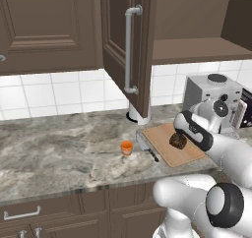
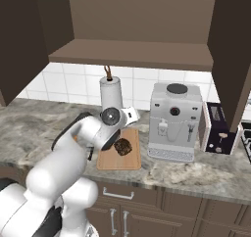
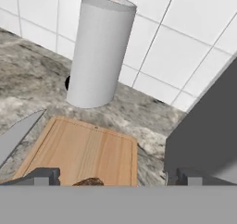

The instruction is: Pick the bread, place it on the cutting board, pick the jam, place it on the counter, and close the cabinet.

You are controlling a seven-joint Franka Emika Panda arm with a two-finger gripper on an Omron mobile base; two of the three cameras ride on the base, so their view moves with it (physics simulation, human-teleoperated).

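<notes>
Bread (image 1: 177, 141) resting on the cutting board (image 1: 165, 151), right of centre in the left base view; in the hand view just a dark sliver (image 3: 89, 182) at the bottom edge, between the fingertips (image 3: 44, 177). Claw (image 3: 115, 179) spread wide apart, clamped on nothing, directly above the loaf. Jam (image 1: 127, 148) on the counter (image 1: 59, 148), centre of frame, beside a knife (image 1: 146, 147) (blade along the board's left edge). Paper towel roll (image 3: 99, 49) upright behind the board. Cabinet (image 1: 129, 45) door standing open at top centre. Coffee machine (image 2: 174, 121) right of the board.
</notes>
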